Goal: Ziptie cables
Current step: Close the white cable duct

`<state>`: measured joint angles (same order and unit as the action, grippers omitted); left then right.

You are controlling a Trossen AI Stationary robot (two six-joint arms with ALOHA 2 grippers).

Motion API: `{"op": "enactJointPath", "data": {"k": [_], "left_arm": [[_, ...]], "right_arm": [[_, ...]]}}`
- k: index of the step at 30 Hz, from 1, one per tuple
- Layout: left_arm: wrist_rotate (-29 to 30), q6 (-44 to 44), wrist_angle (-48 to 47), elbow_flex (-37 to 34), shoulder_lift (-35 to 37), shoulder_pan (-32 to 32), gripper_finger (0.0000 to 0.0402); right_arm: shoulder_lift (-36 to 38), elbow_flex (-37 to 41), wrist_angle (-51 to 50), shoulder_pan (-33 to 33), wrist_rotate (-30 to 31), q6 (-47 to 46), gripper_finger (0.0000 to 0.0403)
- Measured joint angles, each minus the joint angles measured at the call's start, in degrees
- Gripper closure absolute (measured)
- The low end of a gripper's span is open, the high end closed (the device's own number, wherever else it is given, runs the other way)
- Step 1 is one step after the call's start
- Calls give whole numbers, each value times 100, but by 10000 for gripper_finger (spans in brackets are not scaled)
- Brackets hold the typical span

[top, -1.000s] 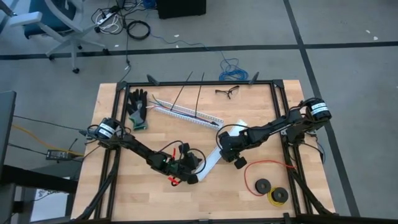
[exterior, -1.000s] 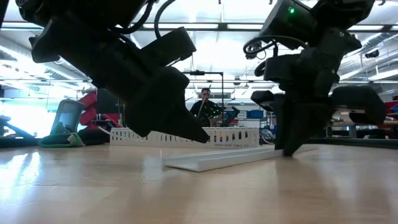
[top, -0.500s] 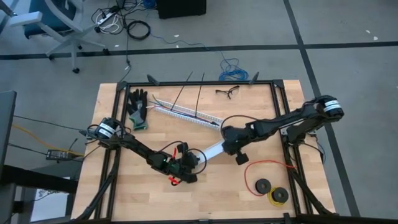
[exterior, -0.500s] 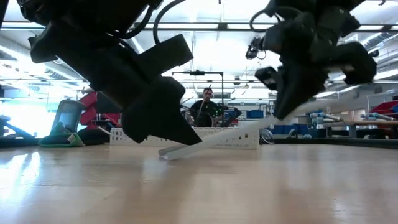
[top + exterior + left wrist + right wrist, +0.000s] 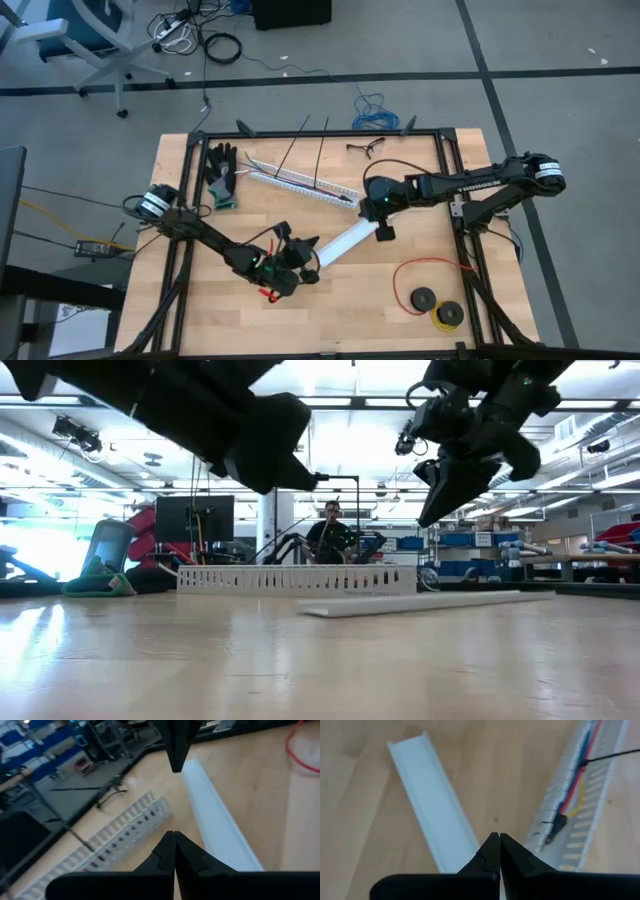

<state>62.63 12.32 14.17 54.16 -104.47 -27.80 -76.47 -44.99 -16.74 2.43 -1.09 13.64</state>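
The cables are red, blue and yellow wires lying inside the white slotted channel, and they end in a small dark plug. Nearer, a plain white channel cover lies flat on the table. My right gripper is shut and hangs above the cover's right end. My left gripper is shut too. It hovers over the cover's left end and points along it.
Two black zip ties lean over the slotted channel at the far side. Black gloves lie far left and glasses far middle. A red wire loop with spools sits near right. A person stands in the room beyond.
My right gripper has risen and drawn back toward the table's far side. The white cover swung round and had its right end lifted off the table. That end has come down, so the cover lies flat. My left gripper has risen and tipped up toward level.
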Motion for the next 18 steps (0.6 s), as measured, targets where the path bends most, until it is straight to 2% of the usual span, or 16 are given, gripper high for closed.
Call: {"op": "enactJointPath", "data": {"k": [4,7,13,18], "left_arm": [[66,481,-524,-5,38,-14,394],[-232,1068,-1123,-8,27,-23,394],[-487,1848,-1761,-12,9,-46,394],[-500,2647,-2410,-12,9,-51,394]], "right_arm": [[0,-2,-158,150,-573,-51,402],[-28,6,-454,122,-867,128,402],[-60,450,-304,-109,-790,890,386],[-370,712,162,-238,-532,1026,353]]}}
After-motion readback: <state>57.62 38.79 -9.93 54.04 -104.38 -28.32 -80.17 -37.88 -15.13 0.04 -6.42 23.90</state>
